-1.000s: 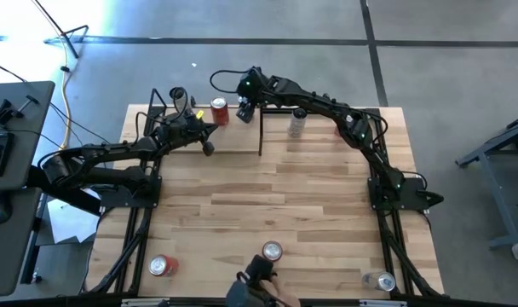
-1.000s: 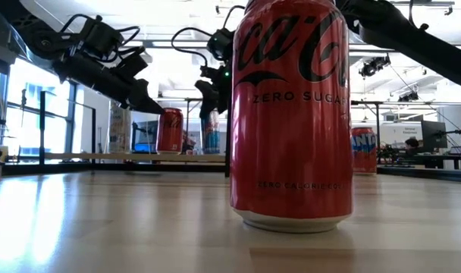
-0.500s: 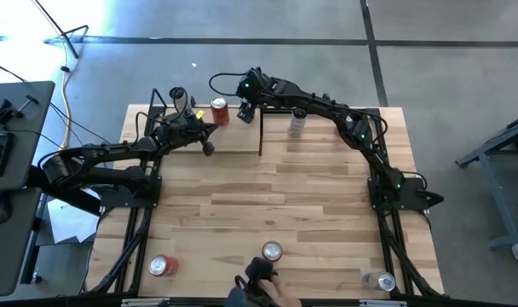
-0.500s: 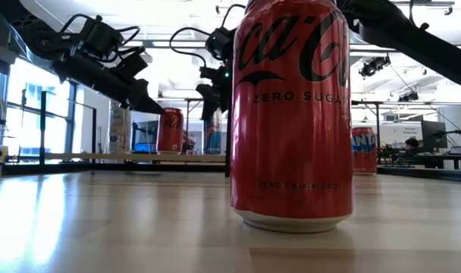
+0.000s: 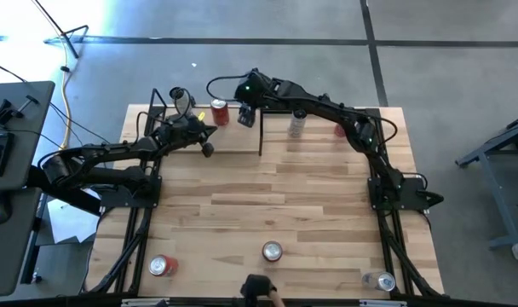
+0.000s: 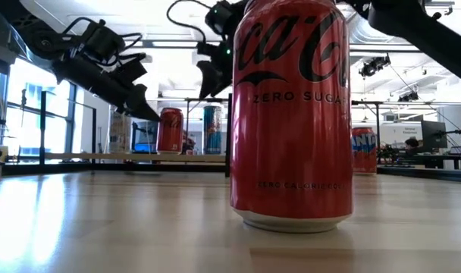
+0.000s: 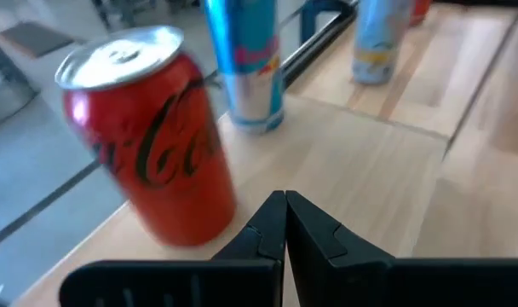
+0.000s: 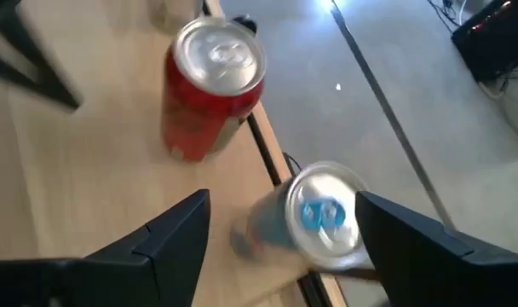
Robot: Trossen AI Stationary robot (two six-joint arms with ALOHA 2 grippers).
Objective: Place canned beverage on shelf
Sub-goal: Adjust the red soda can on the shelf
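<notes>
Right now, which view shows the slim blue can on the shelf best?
The left wrist view: the blue can stands upright beside the red can. The right wrist view shows its top, the low view shows it far off, and the high view barely shows it.

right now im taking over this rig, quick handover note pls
Left hand: shut, empty, beside the red cola can on the small pale-wood shelf.
Right hand: open, above the slim blue can it stands clear of, on the same shelf near the edge.
Done: red and blue cans upright on the shelf.
Left: a tall silver can beyond the shelf's black frame, three cans at the table's near edge.
</notes>
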